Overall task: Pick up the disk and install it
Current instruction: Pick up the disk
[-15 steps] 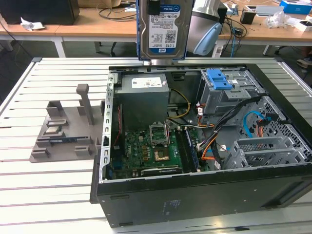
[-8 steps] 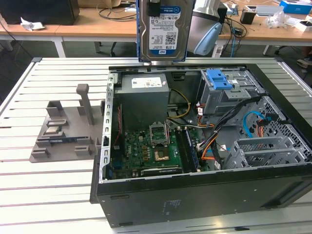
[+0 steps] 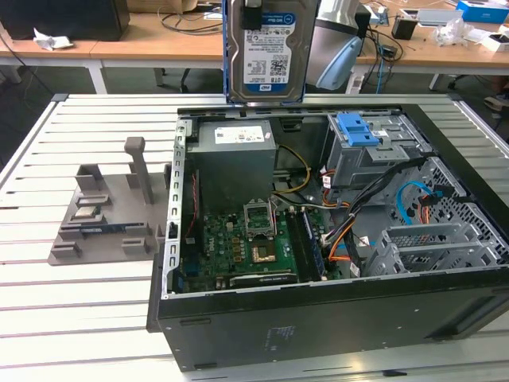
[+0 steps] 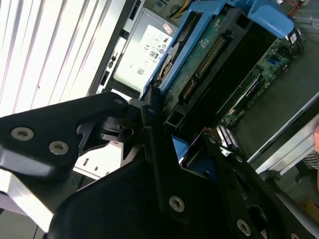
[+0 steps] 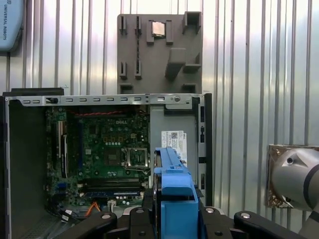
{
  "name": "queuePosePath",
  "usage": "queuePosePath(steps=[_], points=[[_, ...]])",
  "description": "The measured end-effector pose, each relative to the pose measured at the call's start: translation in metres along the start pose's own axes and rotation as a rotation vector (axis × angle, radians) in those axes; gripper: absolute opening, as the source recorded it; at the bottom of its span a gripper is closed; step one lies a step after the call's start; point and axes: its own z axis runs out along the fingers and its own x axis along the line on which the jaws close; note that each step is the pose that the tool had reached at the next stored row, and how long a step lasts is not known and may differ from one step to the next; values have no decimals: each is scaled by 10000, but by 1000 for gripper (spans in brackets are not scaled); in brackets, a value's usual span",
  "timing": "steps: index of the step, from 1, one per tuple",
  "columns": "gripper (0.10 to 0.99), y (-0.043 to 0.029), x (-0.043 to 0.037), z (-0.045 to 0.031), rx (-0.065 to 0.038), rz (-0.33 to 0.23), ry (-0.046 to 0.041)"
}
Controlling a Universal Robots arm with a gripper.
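The disk (image 3: pixel 266 56), a silver drive with a white-and-blue label in a blue carrier frame, hangs upright in the air above the far edge of the open computer case (image 3: pixel 318 318). My gripper (image 3: pixel 253 9) is shut on its top edge. In the second wrist view my black fingers (image 4: pixel 149 124) clamp the disk (image 4: pixel 199 64), whose green circuit board and connector face the camera. In the first wrist view the disk's blue frame (image 5: pixel 174 189) sits edge-on between the gripper (image 5: pixel 174 211) arms, over the case's power-supply side.
Inside the case lie a green motherboard (image 3: pixel 246 247), a grey power-supply box (image 3: pixel 235 155), a drive cage with a blue latch piece (image 3: pixel 355 127), and loose cables (image 3: pixel 413 199). A grey fixture block (image 3: pixel 103 211) sits on the slatted table (image 3: pixel 71 318) at the exterior view's left.
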Motion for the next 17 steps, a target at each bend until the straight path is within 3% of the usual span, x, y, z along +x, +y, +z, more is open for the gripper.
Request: queuePosePath(steps=[17], points=[[369, 0, 132, 33, 1, 0, -1]])
